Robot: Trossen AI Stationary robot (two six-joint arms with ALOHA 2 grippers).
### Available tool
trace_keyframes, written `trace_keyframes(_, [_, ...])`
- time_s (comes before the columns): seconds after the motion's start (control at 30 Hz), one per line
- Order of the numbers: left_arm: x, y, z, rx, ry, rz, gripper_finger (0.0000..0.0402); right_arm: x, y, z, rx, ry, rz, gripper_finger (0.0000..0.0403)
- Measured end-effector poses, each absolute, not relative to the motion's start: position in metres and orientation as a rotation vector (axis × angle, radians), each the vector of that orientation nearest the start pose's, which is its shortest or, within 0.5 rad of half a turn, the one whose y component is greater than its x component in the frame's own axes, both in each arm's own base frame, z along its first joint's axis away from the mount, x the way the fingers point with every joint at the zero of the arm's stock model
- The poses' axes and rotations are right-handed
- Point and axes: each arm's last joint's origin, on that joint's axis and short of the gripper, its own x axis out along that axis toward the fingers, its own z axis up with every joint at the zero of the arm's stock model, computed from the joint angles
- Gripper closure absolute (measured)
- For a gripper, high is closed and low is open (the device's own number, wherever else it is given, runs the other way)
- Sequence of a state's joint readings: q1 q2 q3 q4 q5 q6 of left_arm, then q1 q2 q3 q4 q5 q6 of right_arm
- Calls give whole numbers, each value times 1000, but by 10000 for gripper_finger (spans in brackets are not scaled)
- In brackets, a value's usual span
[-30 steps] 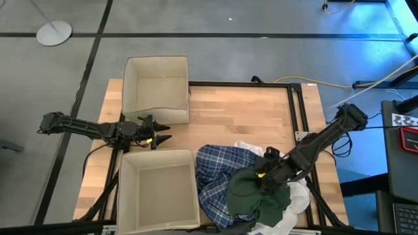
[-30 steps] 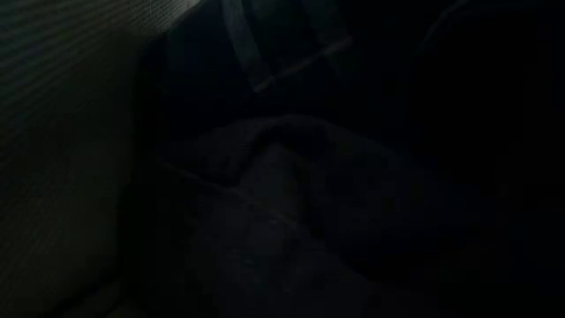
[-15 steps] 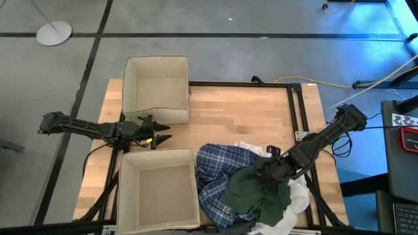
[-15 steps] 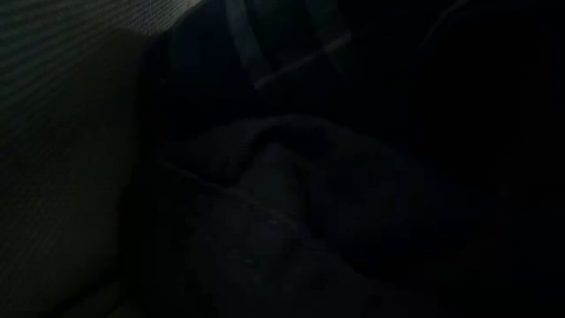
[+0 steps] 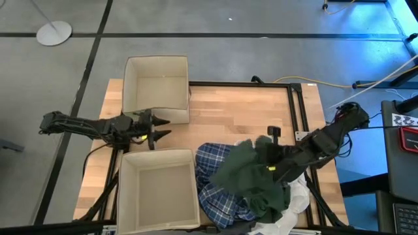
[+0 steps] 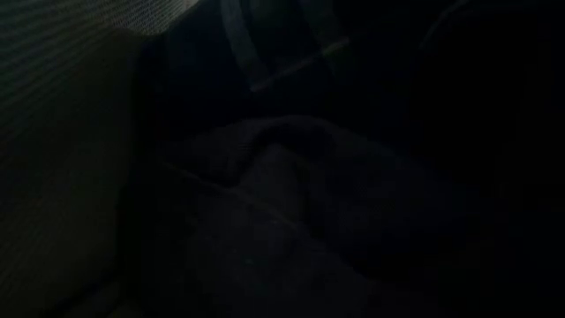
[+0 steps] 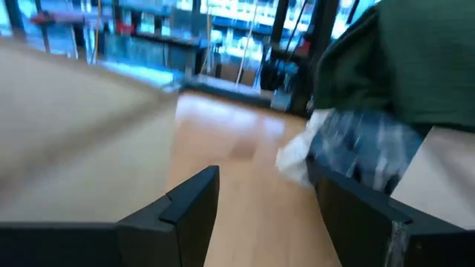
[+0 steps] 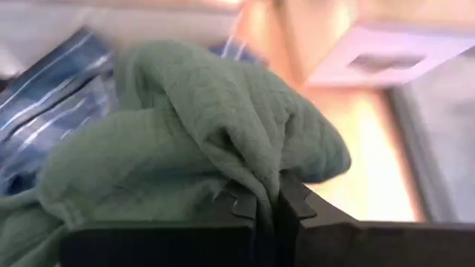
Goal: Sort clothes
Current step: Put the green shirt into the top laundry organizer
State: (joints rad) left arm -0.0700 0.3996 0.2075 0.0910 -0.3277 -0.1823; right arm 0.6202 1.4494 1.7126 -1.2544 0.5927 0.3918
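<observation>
A dark green garment hangs from my right gripper, which is shut on it above the heap at the table's near right. Its lower part drapes over a blue-and-white plaid shirt, and white garments lie under the heap's right side. In the right wrist view the green garment fills most of the picture above my right gripper. My left gripper stands open between the two beige boxes at the table's left, touching nothing. The left wrist view shows my left gripper with a wide gap. My right gripper pinches a bunched fold of the dark green garment between its two fingers. The fingers come from the table's right side, slanting down. The held part is raised above the heap, and the rest hangs slack, with its lower end on the other clothes.
A beige fabric box stands at the far left and a second one at the near left, right beside the heap. A black metal frame runs along the table's right and far sides. Bare wood lies between the far box and the heap.
My right gripper has shut on the dark green garment and gone up and toward the far edge. The garment's held part has lifted and spread wider over the plaid shirt, while its lower end has stayed on the heap. My left gripper has shifted slightly toward the far edge.
</observation>
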Motion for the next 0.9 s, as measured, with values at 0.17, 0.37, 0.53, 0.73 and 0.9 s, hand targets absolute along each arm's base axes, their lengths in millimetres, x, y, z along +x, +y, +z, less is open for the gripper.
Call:
trace_keyframes(0.17, [121, 1, 250, -83, -30, 258, 188, 227, 122, 431, -334, 671, -263, 376])
trace_keyframes(0.37, [114, 1, 287, -20, -134, 258, 188, 249, 89, 443, -491, 599, -437, 390])
trace_keyframes(0.53, [113, 1, 302, -8, -223, 261, 188, 270, 61, 458, -516, 512, -464, 384])
trace_keyframes(0.73, [123, 1, 305, -7, -258, 261, 188, 283, 41, 473, -548, 399, -434, 385])
trace_keyframes(0.9, [134, 3, 316, 11, -245, 283, 174, 287, 35, 478, -549, 338, -390, 388])
